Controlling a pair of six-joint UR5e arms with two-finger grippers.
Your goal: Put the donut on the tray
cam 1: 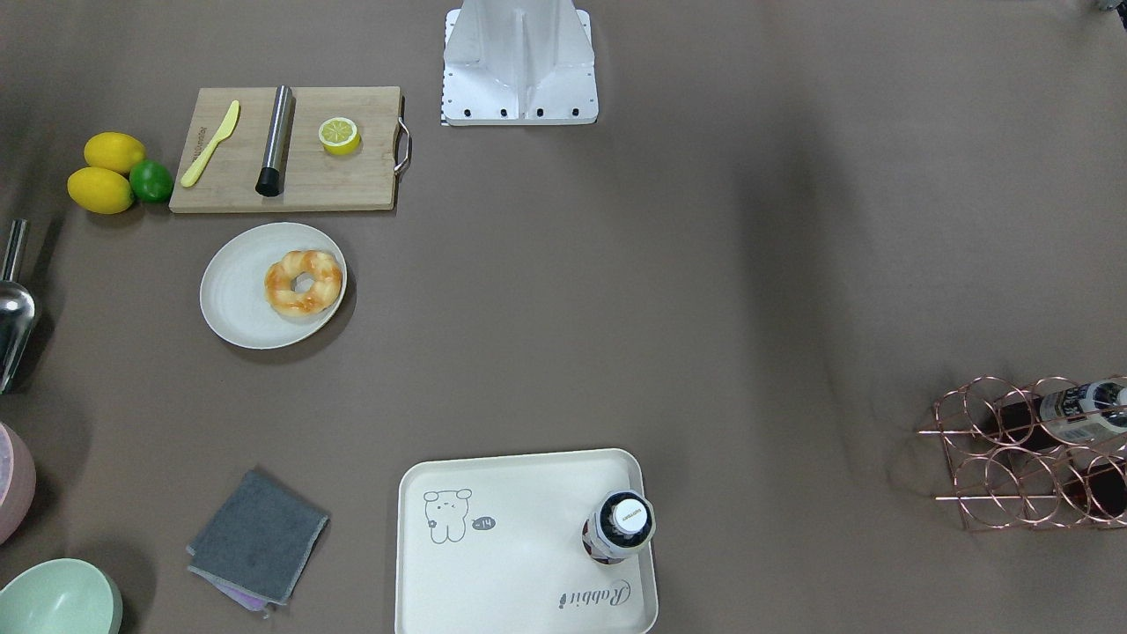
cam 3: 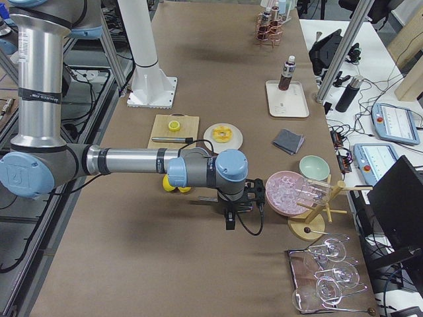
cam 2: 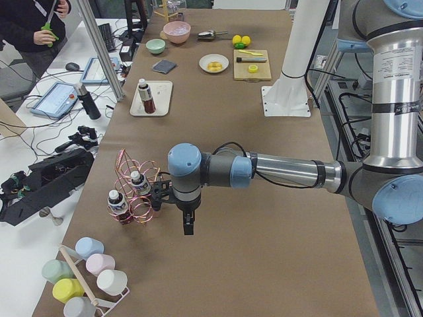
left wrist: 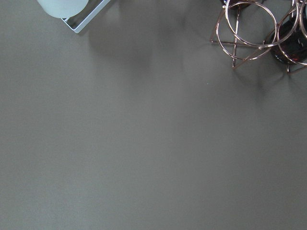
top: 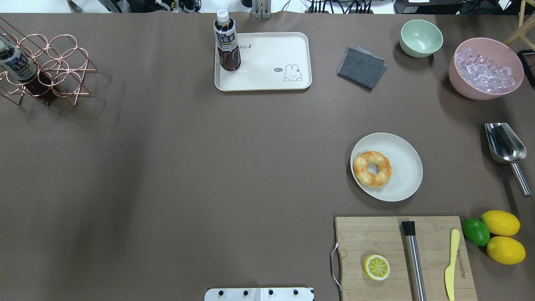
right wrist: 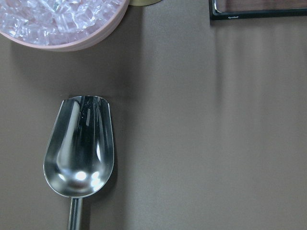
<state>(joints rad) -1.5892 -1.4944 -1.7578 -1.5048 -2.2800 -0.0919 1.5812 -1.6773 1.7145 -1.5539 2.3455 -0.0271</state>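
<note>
The donut, a golden-orange twisted ring, lies on the left part of a round off-white plate; it also shows in the front view. The cream tray with the rabbit drawing lies at the table's far edge, with a dark drink bottle standing on its left end. My left gripper hangs over the table beside the copper wire rack, far from both. My right gripper hangs near the pink ice bowl. Each shows only in a side view, so I cannot tell whether either is open or shut.
A wooden cutting board holds a lemon half, a steel tube and a yellow knife. Two lemons and a lime lie beside it. A metal scoop, pink ice bowl, green bowl, grey cloth and wire rack stand around.
</note>
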